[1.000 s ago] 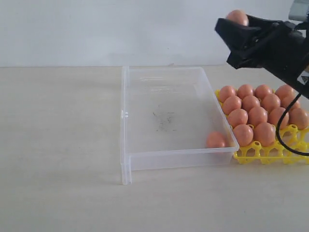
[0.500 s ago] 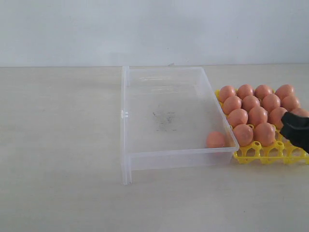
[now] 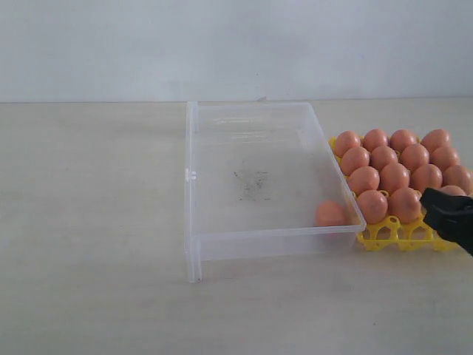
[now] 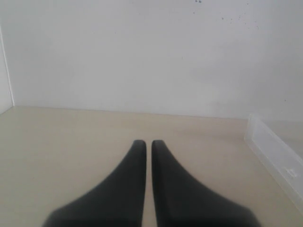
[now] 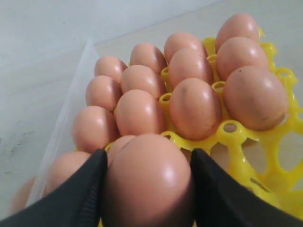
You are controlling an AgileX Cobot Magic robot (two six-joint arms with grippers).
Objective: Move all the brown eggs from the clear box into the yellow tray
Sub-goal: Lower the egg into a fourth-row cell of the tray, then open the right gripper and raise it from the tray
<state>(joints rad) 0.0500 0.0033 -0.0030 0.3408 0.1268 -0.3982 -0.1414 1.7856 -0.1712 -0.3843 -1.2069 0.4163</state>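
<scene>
Right wrist view shows the right hand (image 5: 147, 158) clamped on one of the brown eggs (image 5: 149, 189), a finger pressed on either side of it. The hand is low over the near edge of the yellow tray (image 5: 272, 142). Directly ahead of the fingers the tray's cups are packed with eggs in close rows. The only open cups to be seen lie just below and beside the held egg, along that near edge.

Exterior view gives the wider count. The clear box (image 3: 259, 240) holds a single egg (image 3: 330, 214), lying in the corner nearest the tray. It is a short reach to the side of the right hand, with the box wall between them. The rest of the box floor shows only dark scuffs.

Judging from this, the task is nearly finished: the held egg needs seating in a free cup, then one more trip for the last egg.

Left wrist view shows the left hand (image 4: 148, 142) pinched shut with nothing in it, out over bare counter (image 4: 57, 142). The box edge is off to one side of it.
</scene>
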